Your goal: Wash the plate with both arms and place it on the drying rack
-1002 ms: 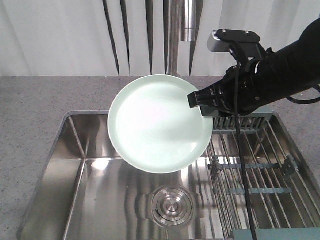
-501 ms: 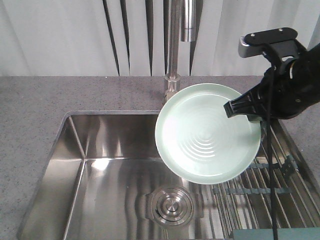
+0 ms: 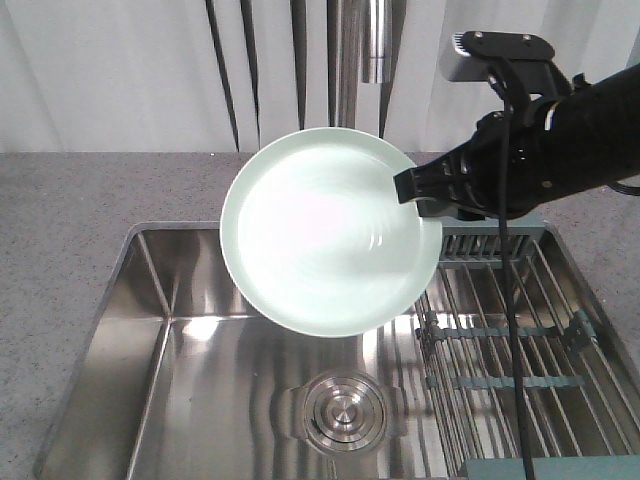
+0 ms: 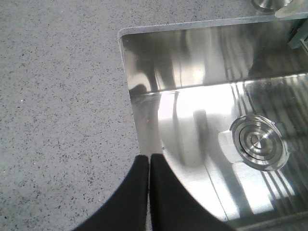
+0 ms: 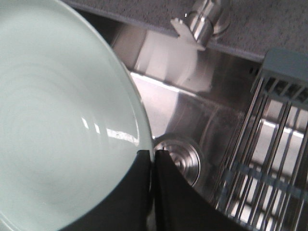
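You see the pale mint-green plate (image 3: 325, 232) held in the air above the steel sink basin (image 3: 200, 390), tilted so its face turns toward the front camera, with faint concentric rings showing near its middle. Its upper edge lies in front of the faucet (image 3: 360, 60), and its right edge overlaps the far end of the drying rack (image 3: 520, 340). The right tool (image 3: 420, 188) is clenched on the plate's right rim; in the right wrist view its two fingers (image 5: 137, 192) press together with the rim pinched at their tips. The rack sits across the sink's right side, to the right of the round drain (image 3: 343, 412), with its steel rods running between grey-green end bars. The left tool (image 4: 149, 166) grasps nothing: its fingers are pressed together over the sink's edge beside the speckled grey counter (image 4: 57, 96), well apart from the plate.
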